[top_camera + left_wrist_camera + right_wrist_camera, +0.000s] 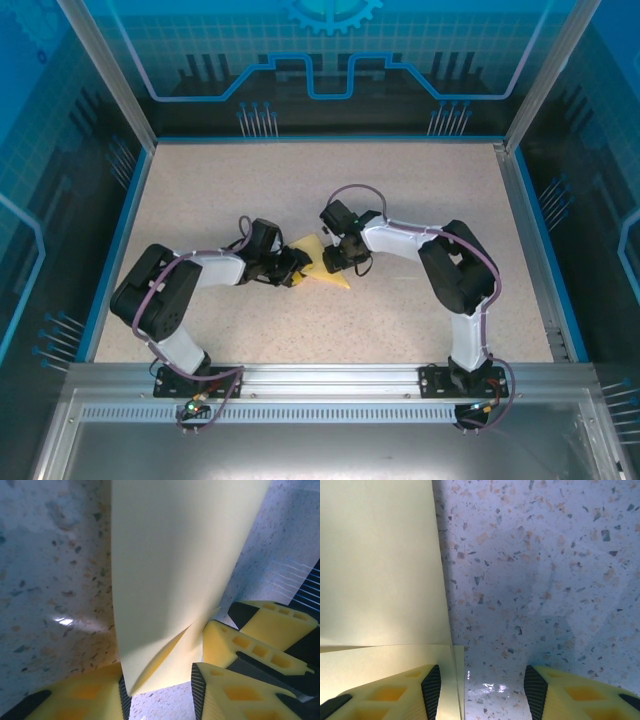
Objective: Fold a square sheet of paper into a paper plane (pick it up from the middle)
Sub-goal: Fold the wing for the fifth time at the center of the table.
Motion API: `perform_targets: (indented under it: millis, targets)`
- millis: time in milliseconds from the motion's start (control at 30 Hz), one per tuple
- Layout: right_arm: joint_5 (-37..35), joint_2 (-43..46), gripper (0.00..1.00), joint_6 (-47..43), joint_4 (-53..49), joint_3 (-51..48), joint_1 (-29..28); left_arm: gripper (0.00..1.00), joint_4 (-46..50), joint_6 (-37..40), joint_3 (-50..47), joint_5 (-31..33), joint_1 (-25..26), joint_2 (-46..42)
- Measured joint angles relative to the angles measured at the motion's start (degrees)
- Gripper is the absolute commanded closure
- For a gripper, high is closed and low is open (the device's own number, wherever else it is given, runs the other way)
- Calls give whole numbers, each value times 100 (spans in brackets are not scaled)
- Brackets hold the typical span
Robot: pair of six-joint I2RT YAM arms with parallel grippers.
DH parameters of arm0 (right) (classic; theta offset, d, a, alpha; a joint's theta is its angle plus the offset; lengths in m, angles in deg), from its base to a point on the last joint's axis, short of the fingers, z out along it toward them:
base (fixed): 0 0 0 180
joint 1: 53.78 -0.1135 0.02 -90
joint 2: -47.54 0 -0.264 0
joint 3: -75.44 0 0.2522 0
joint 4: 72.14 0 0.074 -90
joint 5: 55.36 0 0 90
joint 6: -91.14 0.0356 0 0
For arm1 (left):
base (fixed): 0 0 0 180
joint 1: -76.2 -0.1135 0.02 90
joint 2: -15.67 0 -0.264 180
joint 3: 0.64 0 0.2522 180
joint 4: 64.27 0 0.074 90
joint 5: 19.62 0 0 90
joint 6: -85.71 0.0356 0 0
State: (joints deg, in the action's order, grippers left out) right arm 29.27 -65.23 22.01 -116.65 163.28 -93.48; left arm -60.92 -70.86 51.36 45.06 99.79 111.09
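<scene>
The pale-yellow sheet of paper (313, 250) lay partly folded near the middle of the speckled table (420, 190), between the two grippers, with one pointed corner reaching toward the near edge. The left gripper (158, 682) had its jaws partly spread on either side of a raised fold of the sheet. The fold stood loosely in the gap, its lower edge touching one of the ribbed pads (125, 700), and a strip of table showed between the jaws below it. The right gripper (482, 682) also had its jaws apart, about halfway, with nothing clamped between them. One finger (390, 695) sat over the sheet's folded edge and the other over bare table. In the left wrist view, the right gripper's fingertips (225, 642) lay just beside the raised fold.
</scene>
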Motion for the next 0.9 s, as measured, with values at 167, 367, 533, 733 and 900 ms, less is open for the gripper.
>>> perform_targets:
  millis: [167,367,533,733,900]
  targets:
    - [50,68,48,-4,136,-114,26,78,-203,-85,-26,0,0,0]
    - [463,278,38,-90,452,-378,131,100,-192,-44,-26,4,0,0]
    - [439,981,25,-275,949,-793,149,100,-52,-39,-20,48,11,-15]
    - [-63,2511,21,-896,2538,-2094,144,100,426,-39,175,131,57,-90]
    - [-35,2669,20,-1888,3860,-3134,48,100,791,-44,437,160,116,-225]
